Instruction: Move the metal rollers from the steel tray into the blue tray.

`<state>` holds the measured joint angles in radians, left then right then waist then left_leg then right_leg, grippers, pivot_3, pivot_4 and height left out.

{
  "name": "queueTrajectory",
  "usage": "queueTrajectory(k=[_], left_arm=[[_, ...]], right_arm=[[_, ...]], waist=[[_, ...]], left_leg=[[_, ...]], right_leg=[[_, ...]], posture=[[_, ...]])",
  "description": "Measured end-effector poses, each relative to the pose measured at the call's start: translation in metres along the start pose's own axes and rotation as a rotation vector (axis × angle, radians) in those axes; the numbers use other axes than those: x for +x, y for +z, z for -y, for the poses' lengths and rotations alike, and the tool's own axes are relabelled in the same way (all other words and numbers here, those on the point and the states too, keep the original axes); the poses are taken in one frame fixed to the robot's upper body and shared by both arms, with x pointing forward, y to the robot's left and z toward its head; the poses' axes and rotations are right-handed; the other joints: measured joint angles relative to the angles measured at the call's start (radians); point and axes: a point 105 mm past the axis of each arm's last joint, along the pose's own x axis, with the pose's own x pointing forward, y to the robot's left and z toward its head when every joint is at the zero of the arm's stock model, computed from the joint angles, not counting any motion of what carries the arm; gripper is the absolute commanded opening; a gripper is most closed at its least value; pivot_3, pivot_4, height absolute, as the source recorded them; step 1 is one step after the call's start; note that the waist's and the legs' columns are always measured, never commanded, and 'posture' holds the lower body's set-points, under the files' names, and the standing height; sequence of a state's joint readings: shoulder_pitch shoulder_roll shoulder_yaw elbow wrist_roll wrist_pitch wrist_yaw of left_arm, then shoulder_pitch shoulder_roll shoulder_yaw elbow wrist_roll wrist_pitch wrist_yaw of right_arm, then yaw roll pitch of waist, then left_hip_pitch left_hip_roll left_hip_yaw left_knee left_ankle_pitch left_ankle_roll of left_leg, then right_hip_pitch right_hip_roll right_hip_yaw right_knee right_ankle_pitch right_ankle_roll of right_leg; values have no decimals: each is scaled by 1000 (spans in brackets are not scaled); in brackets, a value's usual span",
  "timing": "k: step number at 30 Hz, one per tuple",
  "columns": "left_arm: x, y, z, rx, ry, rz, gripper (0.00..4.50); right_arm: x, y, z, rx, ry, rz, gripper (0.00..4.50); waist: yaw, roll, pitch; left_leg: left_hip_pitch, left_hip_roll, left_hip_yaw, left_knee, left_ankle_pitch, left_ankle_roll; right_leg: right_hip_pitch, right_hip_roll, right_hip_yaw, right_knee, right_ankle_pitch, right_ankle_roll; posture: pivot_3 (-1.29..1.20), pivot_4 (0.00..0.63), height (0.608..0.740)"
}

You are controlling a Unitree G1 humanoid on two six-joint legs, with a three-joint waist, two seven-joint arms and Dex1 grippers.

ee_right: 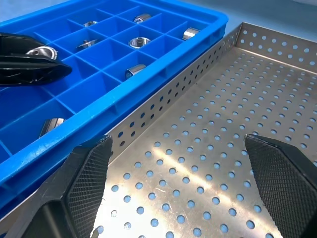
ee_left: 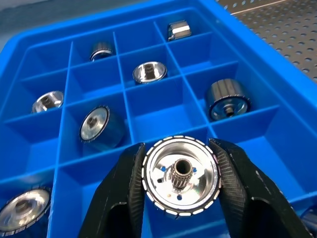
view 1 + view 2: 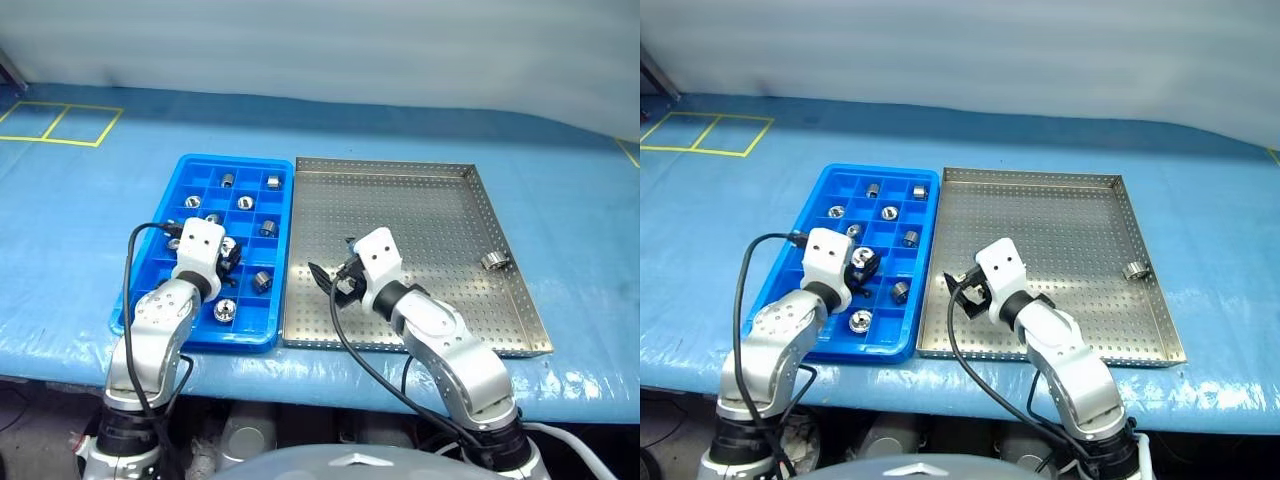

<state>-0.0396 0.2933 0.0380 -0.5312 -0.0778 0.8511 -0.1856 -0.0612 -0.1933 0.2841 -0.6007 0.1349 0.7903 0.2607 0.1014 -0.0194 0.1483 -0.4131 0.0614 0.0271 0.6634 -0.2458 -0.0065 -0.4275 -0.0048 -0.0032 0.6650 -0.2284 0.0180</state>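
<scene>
Left gripper (image 2: 181, 198) clamps a roller (image 2: 181, 179), axis facing camera, above blue tray (image 2: 148, 116).

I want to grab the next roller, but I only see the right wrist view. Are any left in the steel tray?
Observer: Yes, one roller lies by the steel tray's right rim.
Operator: Is my right hand close to it?
Observer: No. The right hand is open over the opposite side, beside the blue tray.
Operator: How is the left hand doing?
Observer: The left hand is shut on another roller, gripping its ribbed rim over the blue tray.
</scene>
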Motion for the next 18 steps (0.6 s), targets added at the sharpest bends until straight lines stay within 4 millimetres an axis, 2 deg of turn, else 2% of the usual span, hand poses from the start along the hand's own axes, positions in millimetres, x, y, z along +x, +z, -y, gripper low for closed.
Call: queueTrajectory(k=[4, 8, 18], left_arm=[[-8, 4, -9, -13, 55, 19, 1727], [-14, 10, -9, -13, 71, 41, 1727], [-28, -4, -15, -24, 122, -13, 1727]], right_arm=[[1, 0, -3, -1, 23, 0, 4500], [5, 6, -10, -19, 73, 12, 4500], [8, 4, -13, -20, 113, 0, 4500]], waist=[[8, 0, 0], [25, 0, 0], [73, 0, 0]], left_leg=[[0, 0, -1, 1, 0, 0], [0, 0, -2, 1, 0, 0], [-1, 0, -2, 0, 0, 0]], right_leg=[[1, 0, 0, 0, 0, 0], [0, 0, 0, 0, 0, 0], [1, 0, -2, -1, 0, 0]], posture=[[377, 150, 740], [403, 150, 740], [436, 150, 740]])
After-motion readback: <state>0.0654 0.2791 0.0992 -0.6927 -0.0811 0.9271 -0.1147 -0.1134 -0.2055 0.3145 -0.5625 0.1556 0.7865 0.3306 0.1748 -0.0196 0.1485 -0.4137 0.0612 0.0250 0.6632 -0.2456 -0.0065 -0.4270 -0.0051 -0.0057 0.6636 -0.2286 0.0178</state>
